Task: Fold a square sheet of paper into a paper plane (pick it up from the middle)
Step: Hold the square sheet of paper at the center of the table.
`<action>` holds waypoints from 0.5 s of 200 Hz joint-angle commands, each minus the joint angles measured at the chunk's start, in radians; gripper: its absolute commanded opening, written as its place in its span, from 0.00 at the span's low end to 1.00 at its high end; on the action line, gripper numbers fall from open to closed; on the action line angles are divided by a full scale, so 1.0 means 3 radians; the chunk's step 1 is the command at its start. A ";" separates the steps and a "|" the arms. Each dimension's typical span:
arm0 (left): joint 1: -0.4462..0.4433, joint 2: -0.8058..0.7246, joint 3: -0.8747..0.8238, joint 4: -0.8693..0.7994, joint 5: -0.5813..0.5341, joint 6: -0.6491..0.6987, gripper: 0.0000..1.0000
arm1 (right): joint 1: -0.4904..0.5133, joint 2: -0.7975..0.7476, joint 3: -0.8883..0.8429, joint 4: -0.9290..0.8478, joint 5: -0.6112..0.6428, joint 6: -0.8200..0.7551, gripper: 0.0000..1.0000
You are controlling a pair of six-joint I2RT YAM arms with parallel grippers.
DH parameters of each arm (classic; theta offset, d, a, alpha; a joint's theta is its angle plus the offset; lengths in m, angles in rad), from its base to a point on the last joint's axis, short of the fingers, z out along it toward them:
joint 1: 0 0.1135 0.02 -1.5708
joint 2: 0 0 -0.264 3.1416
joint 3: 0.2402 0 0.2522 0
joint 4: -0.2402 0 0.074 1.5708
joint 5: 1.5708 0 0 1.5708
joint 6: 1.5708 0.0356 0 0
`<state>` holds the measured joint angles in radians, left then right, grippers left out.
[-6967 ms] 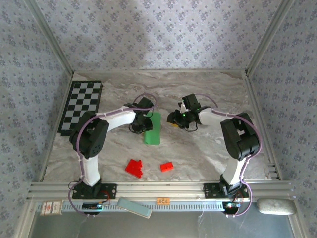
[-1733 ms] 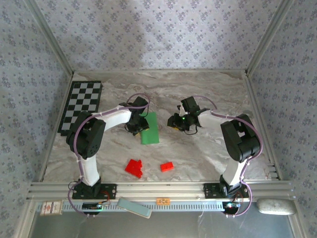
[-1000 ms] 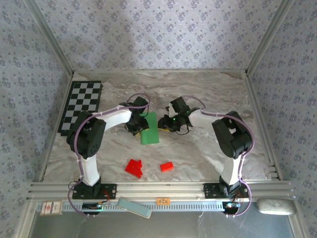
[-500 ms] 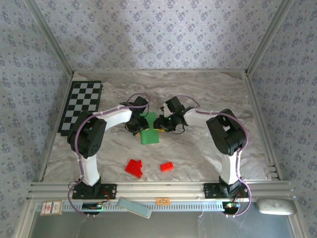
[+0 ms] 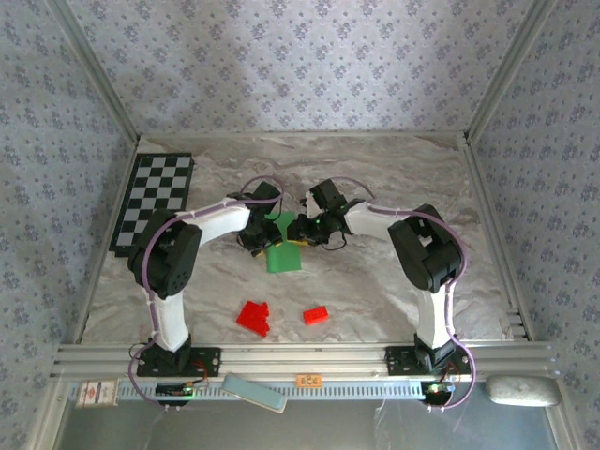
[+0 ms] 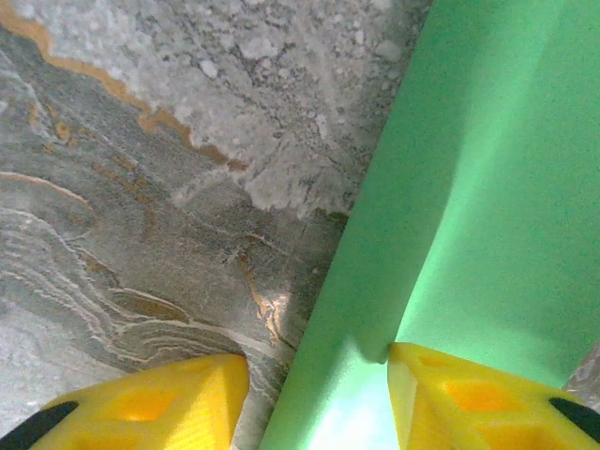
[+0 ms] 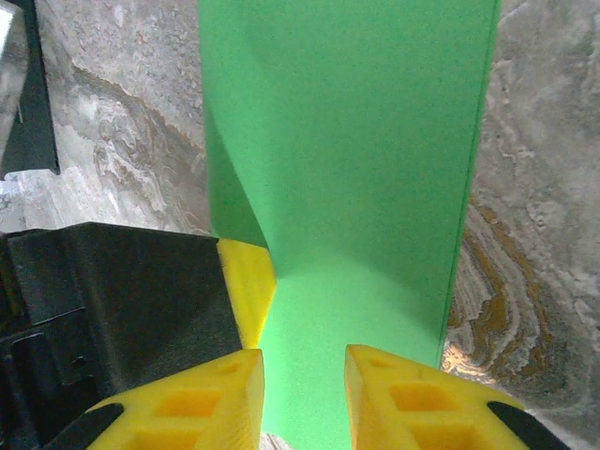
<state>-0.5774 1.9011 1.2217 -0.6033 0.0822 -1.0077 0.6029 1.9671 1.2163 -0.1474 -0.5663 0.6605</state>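
square sheet of paper point(image 5: 284, 255): folded strip between my 2 arms, long axis near-far | left gripper point(image 6: 317, 370): half-open astride left edge, nothing held | right gripper point(image 7: 305, 370): narrow gap over right edge, can't tell if gripping

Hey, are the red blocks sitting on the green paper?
No, the red blocks lie on bare table, apart from the green paper.

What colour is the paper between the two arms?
The paper is plain bright green, clearest in the right wrist view.
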 commanded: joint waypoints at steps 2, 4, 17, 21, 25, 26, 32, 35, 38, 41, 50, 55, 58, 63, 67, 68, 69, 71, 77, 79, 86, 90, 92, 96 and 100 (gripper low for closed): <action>-0.0023 0.0413 -0.0171 0.0227 0.0128 -0.0016 0.46 | 0.0020 0.0084 0.0082 -0.0113 -0.0045 -0.0079 0.30; -0.0020 0.0413 -0.0171 0.0228 0.0128 -0.0016 0.46 | 0.0020 0.0085 0.0086 -0.0116 -0.0043 -0.0077 0.30; -0.0022 0.0417 -0.0173 0.0227 0.0129 -0.0016 0.46 | 0.0020 0.0103 0.0092 -0.0118 -0.0045 -0.0078 0.30; -0.0023 0.0417 -0.0171 0.0229 0.0127 -0.0016 0.46 | 0.0020 0.0108 0.0092 -0.0125 -0.0045 -0.0080 0.30; -0.0024 0.0417 -0.0171 0.0230 0.0125 -0.0016 0.46 | 0.0020 0.0113 0.0092 -0.0127 -0.0045 -0.0080 0.29; -0.0024 0.0417 -0.0171 0.0231 0.0127 -0.0016 0.46 | 0.0020 0.0115 0.0095 -0.0125 -0.0045 -0.0080 0.29; -0.0023 0.0415 -0.0171 0.0228 0.0127 -0.0016 0.46 | 0.0022 0.0121 0.0097 -0.0131 -0.0045 -0.0078 0.29; -0.0023 0.0417 -0.0171 0.0225 0.0126 -0.0018 0.46 | 0.0025 0.0125 0.0099 -0.0132 -0.0045 -0.0080 0.29; -0.0024 0.0418 -0.0171 0.0226 0.0128 -0.0016 0.46 | 0.0025 0.0131 0.0102 -0.0132 -0.0045 -0.0080 0.29; -0.0021 0.0418 -0.0171 0.0225 0.0130 -0.0016 0.46 | 0.0025 0.0136 0.0102 -0.0139 -0.0041 -0.0078 0.29; -0.0020 0.0418 -0.0171 0.0223 0.0126 -0.0011 0.46 | 0.0025 0.0150 0.0108 -0.0150 -0.0032 -0.0079 0.29; -0.0019 0.0418 -0.0171 0.0222 0.0125 -0.0011 0.46 | 0.0028 0.0159 0.0111 -0.0155 -0.0030 -0.0080 0.29; -0.0020 0.0418 -0.0171 0.0221 0.0126 -0.0011 0.46 | 0.0026 0.0163 0.0113 -0.0155 -0.0030 -0.0080 0.29; -0.0022 0.0417 -0.0171 0.0222 0.0127 -0.0012 0.46 | 0.0030 0.0176 0.0113 -0.0158 -0.0022 -0.0080 0.29; -0.0022 0.0418 -0.0171 0.0224 0.0128 -0.0011 0.46 | 0.0030 0.0184 0.0118 -0.0172 -0.0017 -0.0078 0.29; -0.0023 0.0418 -0.0171 0.0225 0.0127 -0.0011 0.46 | 0.0030 0.0186 0.0118 -0.0175 -0.0016 -0.0079 0.28; -0.0021 0.0418 -0.0171 0.0226 0.0126 -0.0011 0.46 | 0.0030 0.0189 0.0118 -0.0174 -0.0015 -0.0077 0.29; -0.0023 0.0418 -0.0171 0.0224 0.0129 -0.0011 0.46 | 0.0030 0.0194 0.0118 -0.0177 -0.0011 -0.0079 0.29; -0.0024 0.0418 -0.0171 0.0224 0.0126 -0.0011 0.46 | 0.0030 0.0210 0.0118 -0.0193 -0.0001 -0.0080 0.28; -0.0024 0.0416 -0.0171 0.0222 0.0125 -0.0015 0.46 | 0.0030 0.0215 0.0117 -0.0199 0.0006 -0.0082 0.28; -0.0024 0.0413 -0.0171 0.0222 0.0125 -0.0011 0.46 | 0.0030 0.0230 0.0113 -0.0223 0.0023 -0.0080 0.28; -0.0024 0.0413 -0.0171 0.0221 0.0126 -0.0011 0.46 | 0.0030 0.0240 0.0116 -0.0236 0.0037 -0.0081 0.28; -0.0024 0.0413 -0.0171 0.0217 0.0125 -0.0011 0.46 | 0.0030 0.0245 0.0111 -0.0246 0.0047 -0.0080 0.28; -0.0024 0.0413 -0.0171 0.0217 0.0125 -0.0011 0.46 | 0.0034 0.0253 0.0113 -0.0269 0.0063 -0.0080 0.28; -0.0021 0.0413 -0.0171 0.0217 0.0125 -0.0011 0.46 | 0.0035 0.0259 0.0113 -0.0286 0.0078 -0.0080 0.28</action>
<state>-0.5774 1.9011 1.2217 -0.6033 0.0822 -1.0077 0.6029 2.0209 1.2274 -0.1696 -0.5648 0.6575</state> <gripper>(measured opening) 0.462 0.282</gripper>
